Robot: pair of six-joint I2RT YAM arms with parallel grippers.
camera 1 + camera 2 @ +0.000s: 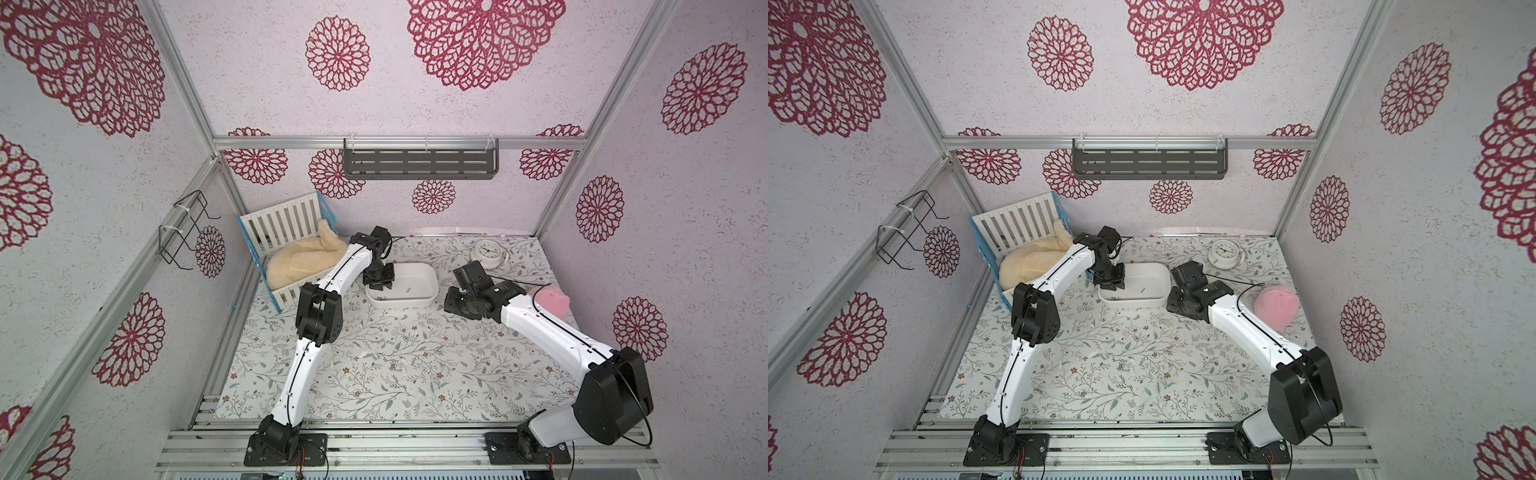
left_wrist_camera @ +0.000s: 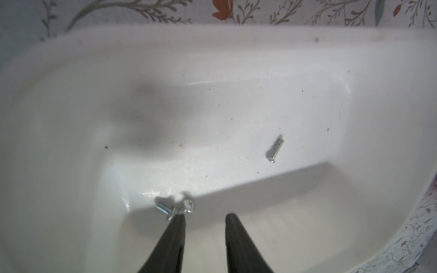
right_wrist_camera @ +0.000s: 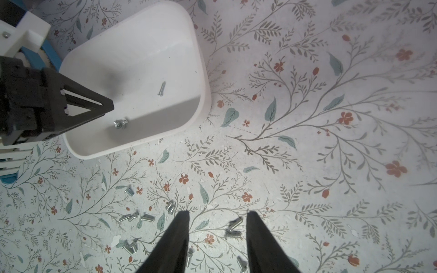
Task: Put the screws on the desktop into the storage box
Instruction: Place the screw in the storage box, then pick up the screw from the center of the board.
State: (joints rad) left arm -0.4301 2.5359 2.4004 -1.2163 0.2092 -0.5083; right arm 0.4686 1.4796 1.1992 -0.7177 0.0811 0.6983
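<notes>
Left gripper [image 2: 205, 216] hung low over the storage box [image 2: 236, 40], parted, empty, so screws [image 2: 165, 210] couldn't bounce out; right gripper [image 3: 218, 214] gaped over the desktop [image 3: 331, 141].

White slatted crib [image 1: 282, 220] holding cream fleece [image 1: 299, 262], back left | alarm clock [image 1: 487, 251] lying back right | pink plush [image 1: 550, 301] sitting by right wall [image 1: 685, 232] | grey slotted shelf [image 1: 419, 164] hanging on back wall [image 1: 386, 112] | wire rack [image 1: 183, 228] hanging on left wall [image 1: 75, 199]

Pale textured walls [image 1: 415, 108] carry crimson rosette prints. Aluminium profiles [image 1: 291, 142] frame the enclosure. A grey slotted shelf [image 1: 419, 163] hangs on the back wall, and a black wire rack [image 1: 183, 227] on the side wall.
</notes>
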